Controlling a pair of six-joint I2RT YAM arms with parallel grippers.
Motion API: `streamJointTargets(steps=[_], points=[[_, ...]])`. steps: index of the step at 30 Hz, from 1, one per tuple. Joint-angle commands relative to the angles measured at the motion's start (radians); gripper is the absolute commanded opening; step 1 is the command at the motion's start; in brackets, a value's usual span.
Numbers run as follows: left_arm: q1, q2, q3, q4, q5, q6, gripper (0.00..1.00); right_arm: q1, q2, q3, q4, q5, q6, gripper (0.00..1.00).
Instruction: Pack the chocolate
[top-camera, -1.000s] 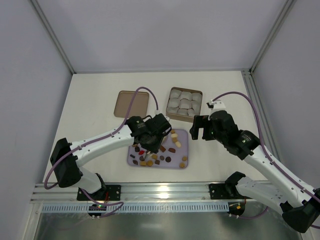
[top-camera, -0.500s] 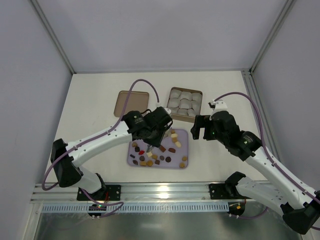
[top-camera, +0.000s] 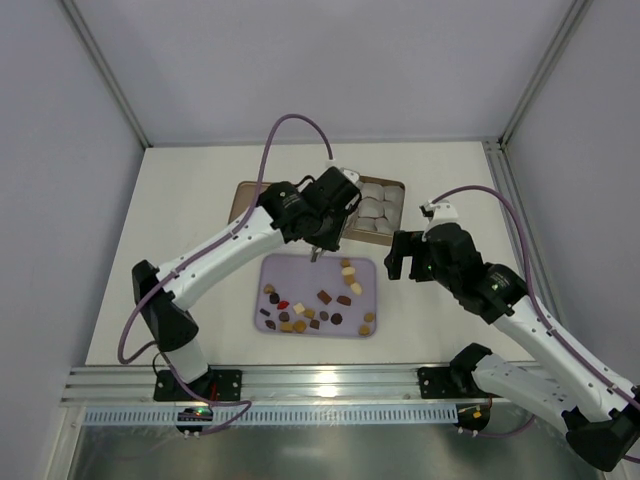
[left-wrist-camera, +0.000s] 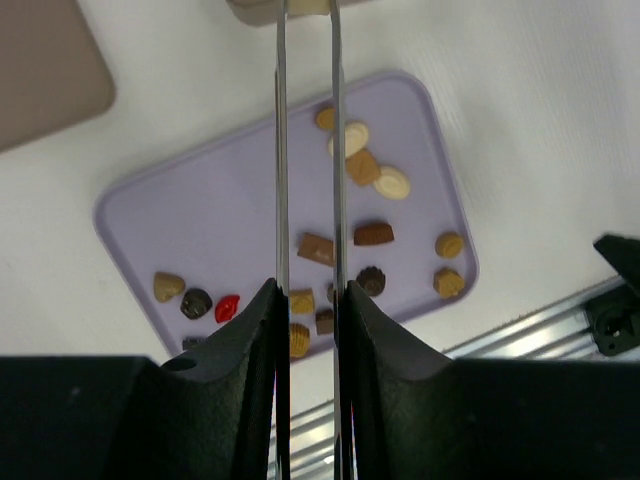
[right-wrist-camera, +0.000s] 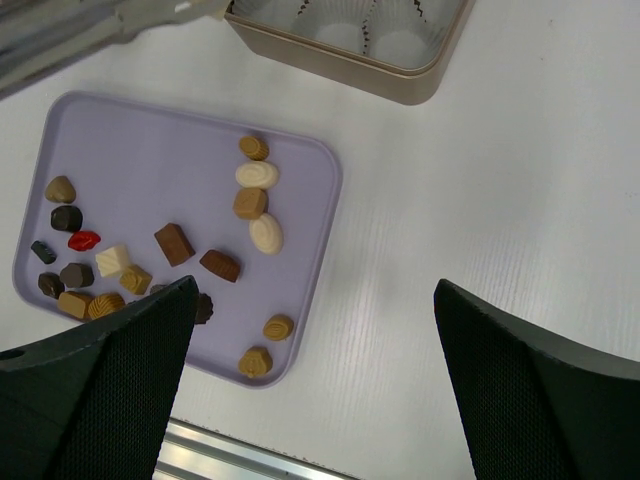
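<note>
From above, my left tool (top-camera: 315, 254) hangs at the purple tray's (top-camera: 290, 268) upper edge, heading boxward (top-camera: 396, 187). The chocolate (top-camera: 325, 296) lies scattered lower on the tray.

Left wrist: the blades nearly meet, and I cannot tell if they grip anything.

Right wrist: my right tool (right-wrist-camera: 315, 284) gapes empty, held aside, probably to leave the tray reachable.

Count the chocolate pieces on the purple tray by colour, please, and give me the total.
Caramel-tan pieces: 8
Brown pieces, dark and milk: about 9, some half hidden by the fingers
Cream pieces: 3
Red piece: 1
Total: about 21
</note>
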Motion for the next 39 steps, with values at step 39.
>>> streamJointTargets(steps=[39], points=[[0.212, 0.449, 0.339, 0.279, -0.057, 0.235, 0.27, -0.008, -0.011, 0.085, -0.018, 0.012, -0.003, 1.0]])
